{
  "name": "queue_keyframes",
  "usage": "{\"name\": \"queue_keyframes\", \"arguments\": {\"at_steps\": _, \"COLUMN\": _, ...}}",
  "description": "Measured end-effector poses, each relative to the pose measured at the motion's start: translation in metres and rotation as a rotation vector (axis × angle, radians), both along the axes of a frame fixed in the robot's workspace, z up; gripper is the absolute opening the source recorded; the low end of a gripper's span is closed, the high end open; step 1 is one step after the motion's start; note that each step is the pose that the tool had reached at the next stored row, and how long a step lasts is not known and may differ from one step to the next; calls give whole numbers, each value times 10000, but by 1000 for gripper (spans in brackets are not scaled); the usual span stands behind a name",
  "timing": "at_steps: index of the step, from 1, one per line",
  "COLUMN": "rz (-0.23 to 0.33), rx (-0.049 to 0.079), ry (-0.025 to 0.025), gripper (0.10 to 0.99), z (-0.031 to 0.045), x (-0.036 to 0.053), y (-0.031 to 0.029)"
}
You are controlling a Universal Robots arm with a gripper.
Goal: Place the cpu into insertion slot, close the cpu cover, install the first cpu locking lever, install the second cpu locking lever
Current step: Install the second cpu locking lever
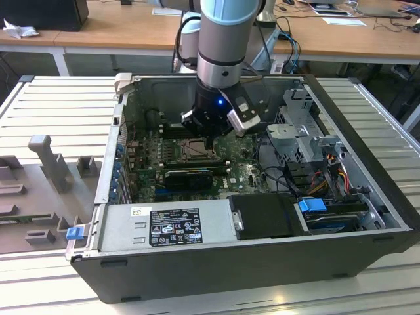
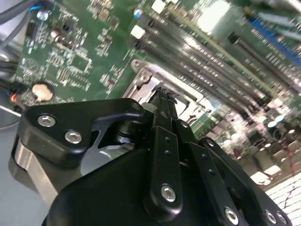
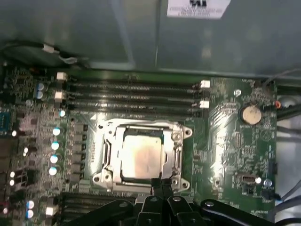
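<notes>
Status for you: chip [image 3: 140,157] is seated in the socket [image 3: 104,155], sitting at the centre of the green board [image 3: 230,141] inside the open computer case [image 1: 367,164]. Metal cover frame [image 3: 178,153] looks down flat around the chip, so by my read steps one and two are done. Levers: can't tell from these shots whether either is latched; treat both as open items. Pincer [image 3: 161,184] has its fingertips pressed together, holding nothing, tips at the socket's 6 o'clock edge in the first wrist view, touching or just above the frame.
</notes>
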State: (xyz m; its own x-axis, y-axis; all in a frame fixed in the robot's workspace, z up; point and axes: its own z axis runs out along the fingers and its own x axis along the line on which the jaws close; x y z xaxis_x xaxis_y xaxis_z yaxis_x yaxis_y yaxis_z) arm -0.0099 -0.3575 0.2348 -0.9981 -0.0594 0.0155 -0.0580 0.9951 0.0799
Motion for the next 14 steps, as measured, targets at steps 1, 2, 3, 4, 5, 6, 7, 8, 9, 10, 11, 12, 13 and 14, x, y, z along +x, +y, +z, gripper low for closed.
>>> {"name": "queue_keyframes", "arguments": {"at_steps": 1, "rz": 0, "rx": 7, "ry": 10, "gripper": 106, "z": -8, "x": 0, "y": -30}}
{"name": "queue_keyframes", "arguments": {"at_steps": 2, "rz": 0, "rx": 18, "ry": 18, "gripper": 106, "z": -20, "x": 0, "y": -73}}
{"name": "queue_keyframes", "arguments": {"at_steps": 3, "rz": -1, "rx": 39, "ry": 19, "gripper": 106, "z": -25, "x": -1, "y": -110}}
{"name": "queue_keyframes", "arguments": {"at_steps": 4, "rz": -1, "rx": 75, "ry": 20, "gripper": 106, "z": -25, "x": -8, "y": -131}}
{"name": "queue_keyframes", "arguments": {"at_steps": 5, "rz": -3, "rx": 122, "ry": 20, "gripper": 106, "z": -26, "x": -20, "y": -142}}
{"name": "queue_keyframes", "arguments": {"at_steps": 6, "rz": -1, "rx": 194, "ry": 20, "gripper": 106, "z": -27, "x": -60, "y": -157}}
{"name": "queue_keyframes", "arguments": {"at_steps": 7, "rz": 2, "rx": 232, "ry": 20, "gripper": 106, "z": -29, "x": -107, "y": -173}}
{"name": "queue_keyframes", "arguments": {"at_steps": 8, "rz": 1, "rx": 256, "ry": 20, "gripper": 106, "z": -32, "x": -155, "y": -182}}
{"name": "queue_keyframes", "arguments": {"at_steps": 9, "rz": 1, "rx": 275, "ry": 19, "gripper": 106, "z": -36, "x": -188, "y": -187}}
{"name": "queue_keyframes", "arguments": {"at_steps": 10, "rz": 2, "rx": 286, "ry": 20, "gripper": 106, "z": -39, "x": -220, "y": -189}}
{"name": "queue_keyframes", "arguments": {"at_steps": 11, "rz": 3, "rx": 301, "ry": 19, "gripper": 106, "z": -46, "x": -265, "y": -191}}
{"name": "queue_keyframes", "arguments": {"at_steps": 12, "rz": 2, "rx": 315, "ry": 19, "gripper": 106, "z": -55, "x": -300, "y": -192}}
{"name": "queue_keyframes", "arguments": {"at_steps": 13, "rz": 1, "rx": 327, "ry": 18, "gripper": 106, "z": -80, "x": -333, "y": -193}}
{"name": "queue_keyframes", "arguments": {"at_steps": 14, "rz": 3, "rx": 329, "ry": 19, "gripper": 106, "z": -96, "x": -338, "y": -193}}
